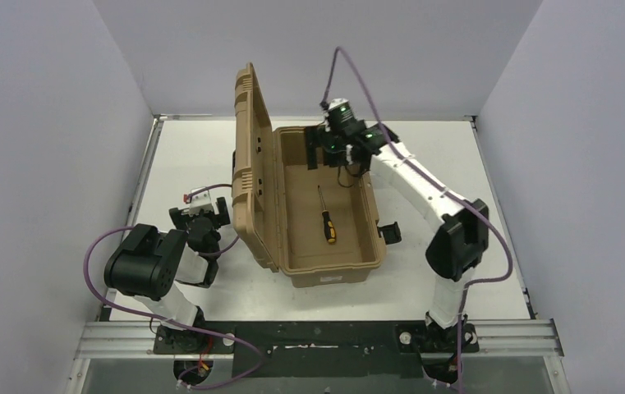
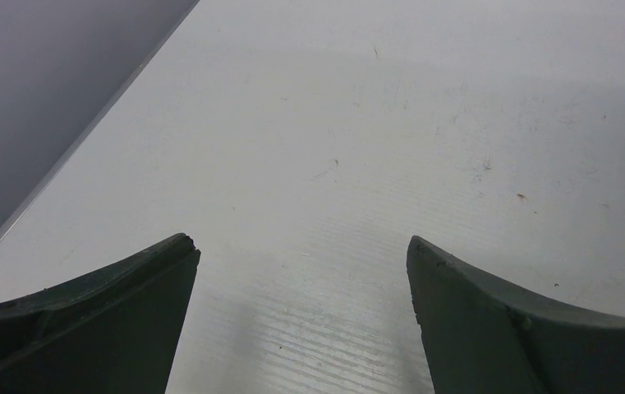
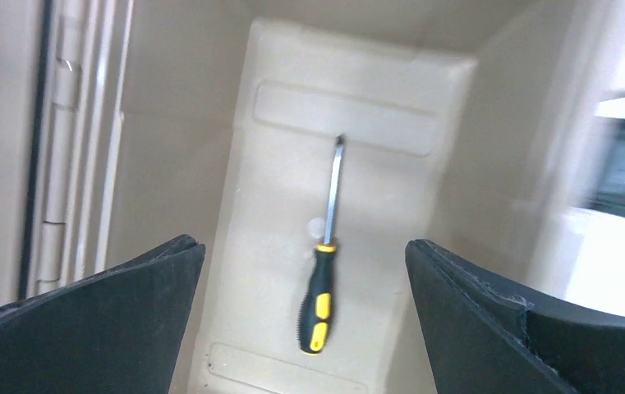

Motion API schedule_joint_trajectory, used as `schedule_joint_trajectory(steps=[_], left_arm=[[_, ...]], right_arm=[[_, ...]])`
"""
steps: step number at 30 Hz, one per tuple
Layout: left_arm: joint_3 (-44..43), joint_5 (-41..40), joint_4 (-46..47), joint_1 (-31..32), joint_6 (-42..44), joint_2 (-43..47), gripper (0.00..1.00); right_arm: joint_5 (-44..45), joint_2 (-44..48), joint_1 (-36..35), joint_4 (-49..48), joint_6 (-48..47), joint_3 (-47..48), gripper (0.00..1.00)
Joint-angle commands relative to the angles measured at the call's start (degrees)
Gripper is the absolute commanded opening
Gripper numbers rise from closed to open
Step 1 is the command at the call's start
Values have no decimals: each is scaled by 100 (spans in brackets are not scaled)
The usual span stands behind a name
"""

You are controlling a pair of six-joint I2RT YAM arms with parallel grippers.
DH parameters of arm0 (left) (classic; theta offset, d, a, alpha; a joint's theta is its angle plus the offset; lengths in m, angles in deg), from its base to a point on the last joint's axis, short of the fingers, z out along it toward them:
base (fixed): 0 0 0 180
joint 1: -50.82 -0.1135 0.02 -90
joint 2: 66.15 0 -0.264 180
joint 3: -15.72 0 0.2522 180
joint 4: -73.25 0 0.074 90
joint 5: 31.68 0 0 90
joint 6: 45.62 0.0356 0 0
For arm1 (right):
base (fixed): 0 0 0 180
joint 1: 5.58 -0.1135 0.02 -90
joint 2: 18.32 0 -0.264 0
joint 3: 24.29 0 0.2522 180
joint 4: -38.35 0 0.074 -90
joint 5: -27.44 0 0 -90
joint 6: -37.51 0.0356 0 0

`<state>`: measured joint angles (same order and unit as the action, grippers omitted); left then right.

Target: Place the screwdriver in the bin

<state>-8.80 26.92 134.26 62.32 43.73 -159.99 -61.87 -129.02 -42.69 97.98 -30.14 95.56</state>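
The tan bin (image 1: 374,246) stands open in the middle of the table, its ribbed lid (image 1: 251,164) upright on the left. The screwdriver (image 1: 326,217), black and yellow handle with a thin shaft, lies flat on the bin's floor. The right wrist view shows it (image 3: 319,294) below and between the fingers, touching neither. My right gripper (image 1: 337,160) hangs open and empty above the bin's far end. My left gripper (image 1: 202,215) is open and empty over bare table left of the bin; its fingers (image 2: 112,312) frame only the white surface.
A black latch (image 1: 390,232) sticks out from the bin's right side. The bin's hinge (image 3: 58,164) and inner wall show at the left of the right wrist view. White walls close the table on three sides. A metal rail (image 1: 317,336) runs along the near edge.
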Motion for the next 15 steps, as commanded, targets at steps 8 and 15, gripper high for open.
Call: schedule_joint_trajectory(steps=[8,15], left_arm=[[-128,6,161,-41,5,24,97],[-105,1,208,-35,15,17,97]], right_arm=[[30,3388,2755,-2931,-189,-3383,100],[284,4625,3810,-5392,-560,-6515,100]])
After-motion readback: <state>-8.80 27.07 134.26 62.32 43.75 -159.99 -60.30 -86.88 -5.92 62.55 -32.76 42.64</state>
